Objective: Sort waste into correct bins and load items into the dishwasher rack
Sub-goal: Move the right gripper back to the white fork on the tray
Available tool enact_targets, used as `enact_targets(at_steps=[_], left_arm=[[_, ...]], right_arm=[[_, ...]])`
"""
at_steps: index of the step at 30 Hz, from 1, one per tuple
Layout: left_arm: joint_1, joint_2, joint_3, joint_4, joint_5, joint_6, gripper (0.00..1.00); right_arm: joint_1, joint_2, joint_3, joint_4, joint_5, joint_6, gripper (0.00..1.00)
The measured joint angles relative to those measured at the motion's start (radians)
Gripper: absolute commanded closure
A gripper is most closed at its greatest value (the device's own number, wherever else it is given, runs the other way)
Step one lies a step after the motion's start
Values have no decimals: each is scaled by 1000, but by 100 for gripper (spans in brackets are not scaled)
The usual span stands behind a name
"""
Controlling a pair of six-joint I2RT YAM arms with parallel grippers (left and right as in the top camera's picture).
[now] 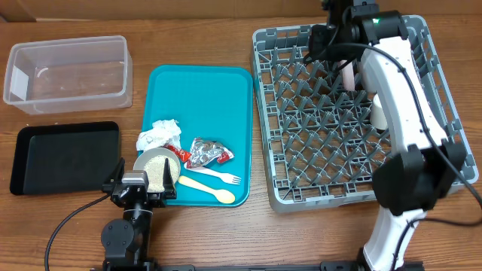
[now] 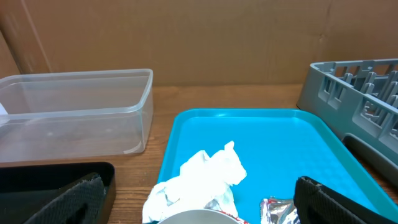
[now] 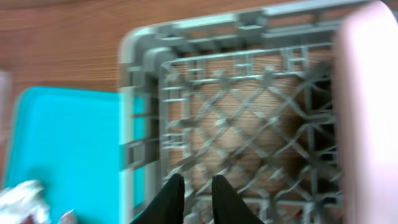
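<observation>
The left gripper (image 1: 144, 181) sits at the near edge of the table, its fingers spread wide and holding nothing. It points toward the far edge, over the near left corner of the teal tray (image 1: 203, 98). The waste lies straight ahead of it. The plate (image 1: 138, 165) carrying rice (image 1: 157, 169) is just under its opening, and the napkin (image 1: 160, 135) is just past that. The foil (image 1: 202, 153) and wrapper (image 1: 220, 156) lie ahead and to the right. Both bins are on this arm's left: the black tray (image 1: 64, 154) is beside it, and the tub (image 1: 68, 83) is toward the far left corner.

The right gripper (image 3: 198, 186) hangs over the far left part of the rack (image 1: 260, 113), with its fingers nearly pressed together and nothing between them. A pink plate (image 1: 350, 75) stands on edge in the rack just to its right. This arm is well apart from the teal tray.

So the left arm is plainly the nearer one for the waste. Carrying the napkin to a bin looks like a short reach forward followed by a swing left.

The fork (image 1: 220, 177) and spoon (image 1: 205, 188) lie side by side near the tray's near edge. Their long axes run roughly left to right, with the heads toward the rack. They lie between the two arms, though closer to the left.
</observation>
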Motion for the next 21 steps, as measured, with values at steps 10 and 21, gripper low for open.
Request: enact_targets(at_steps=[10,21], left_arm=[[0,0,0,0,0,0,0],[0,0,0,0,0,0,0]], right_arm=[[184,-402,0,-105,-57,19,43],[323,-309,4,-268,-186,12,42]])
